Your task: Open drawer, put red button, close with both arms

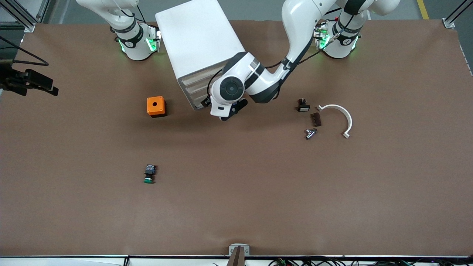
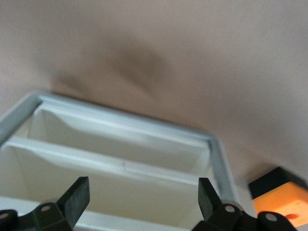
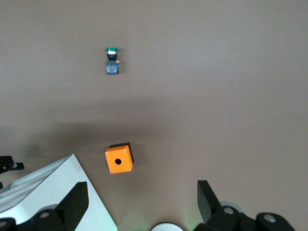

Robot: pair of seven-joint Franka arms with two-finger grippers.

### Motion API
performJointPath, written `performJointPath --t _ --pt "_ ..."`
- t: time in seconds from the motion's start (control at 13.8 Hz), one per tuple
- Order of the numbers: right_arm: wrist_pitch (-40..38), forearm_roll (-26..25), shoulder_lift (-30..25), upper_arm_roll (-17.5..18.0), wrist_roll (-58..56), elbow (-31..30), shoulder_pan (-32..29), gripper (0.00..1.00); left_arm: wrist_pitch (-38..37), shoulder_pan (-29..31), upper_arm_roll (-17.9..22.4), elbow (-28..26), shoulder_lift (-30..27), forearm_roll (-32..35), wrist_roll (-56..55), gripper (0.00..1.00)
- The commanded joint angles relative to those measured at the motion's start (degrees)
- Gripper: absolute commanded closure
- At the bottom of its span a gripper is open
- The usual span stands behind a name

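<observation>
Left gripper (image 2: 139, 199) spread wide at the cabinet's (image 1: 201, 44) drawer (image 2: 120, 166) fronts. Right gripper (image 3: 142, 202) likewise spread, empty, waiting high above the orange box (image 3: 119, 158). No red button visible anywhere; only the green-capped button (image 1: 149, 174).

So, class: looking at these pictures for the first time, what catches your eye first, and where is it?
The white cabinet stands between the arm bases, and the left pincer hangs open at its drawer fronts. An orange box sits beside the cabinet toward the right arm's end, with a green-capped button nearer the front camera.
</observation>
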Motion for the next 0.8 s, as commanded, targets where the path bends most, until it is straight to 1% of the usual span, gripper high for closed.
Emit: performJointPath --t 0.0,0.07,0.29,0.36,0.73 --pt "4.3 0.9 -6.2 0.4 0.6 -7.8 -0.6 0.00 -1.0 3.7 0.0 0.1 -4.8 3.6 0.5 0.01" --pt "4.3 0.3 -6.3 0.4 0.5 -7.7 -0.6 0.00 -1.5 5.3 0.0 0.1 -6.7 4.8 0.5 0.01" --pt "4.3 0.3 -6.6 0.5 0.5 -7.8 -0.5 0.00 -7.3 11.4 -0.2 0.1 -13.6 6.6 1.1 0.01" --pt "4.3 0.3 -6.6 0.6 0.6 -7.8 -0.3 0.00 -9.2 12.9 -0.1 0.1 -16.0 6.7 2.8 0.01" --pt "4.4 0.3 -6.6 0.7 0.5 -7.7 -0.2 0.00 -23.3 23.9 0.0 0.0 -26.2 7.1 21.9 0.01"
